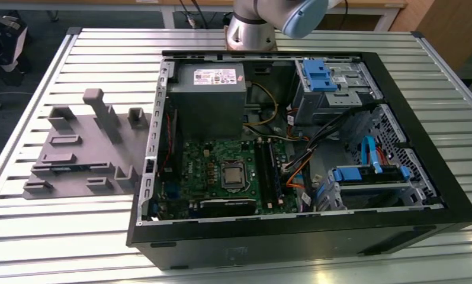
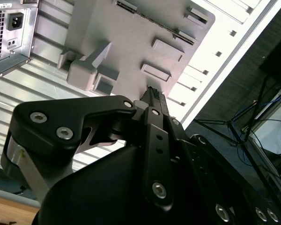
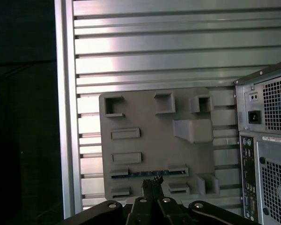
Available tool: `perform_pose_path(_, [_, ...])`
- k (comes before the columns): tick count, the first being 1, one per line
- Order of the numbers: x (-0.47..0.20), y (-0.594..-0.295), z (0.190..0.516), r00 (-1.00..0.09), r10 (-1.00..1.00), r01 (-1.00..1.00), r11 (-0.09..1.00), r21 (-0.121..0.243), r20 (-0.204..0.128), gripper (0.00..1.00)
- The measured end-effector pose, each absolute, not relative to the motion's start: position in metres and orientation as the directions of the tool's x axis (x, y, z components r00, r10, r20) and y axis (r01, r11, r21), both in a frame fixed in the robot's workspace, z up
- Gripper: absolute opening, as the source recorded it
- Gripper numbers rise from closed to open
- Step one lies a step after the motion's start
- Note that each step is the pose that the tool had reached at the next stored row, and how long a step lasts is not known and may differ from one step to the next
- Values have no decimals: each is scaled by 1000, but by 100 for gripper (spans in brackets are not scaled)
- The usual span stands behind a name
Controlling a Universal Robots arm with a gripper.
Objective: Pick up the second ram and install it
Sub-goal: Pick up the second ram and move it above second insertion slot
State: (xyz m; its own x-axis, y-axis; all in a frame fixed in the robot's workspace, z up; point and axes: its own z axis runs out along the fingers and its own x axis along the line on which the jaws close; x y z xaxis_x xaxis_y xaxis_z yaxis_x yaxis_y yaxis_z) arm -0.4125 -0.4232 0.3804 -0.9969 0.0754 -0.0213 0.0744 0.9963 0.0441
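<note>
The second ram (image 3: 147, 173) stands on edge in a slot of the grey holder plate (image 3: 150, 136), its long axis along the plate edge closest to the pincer (image 3: 152, 180) and parallel to the slats of the tabletop (image 3: 154, 47). It shows as a thin, dark blue strip with a faint row of small parts, held between two raised grey blocks. The pincer hangs over it, apart from it, its fingers (image 2: 152, 93) pressed together on nothing. To one side of the pincer is the open computer case (image 1: 425, 195). Inside it is the motherboard (image 1: 212, 171), and the white label (image 1: 216, 76) on the power supply has print too small to read.
</note>
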Motion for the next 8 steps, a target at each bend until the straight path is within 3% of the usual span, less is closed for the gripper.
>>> perform_pose_path(8, [-413,-423,380,-999,23,22,999,44,-21,13])
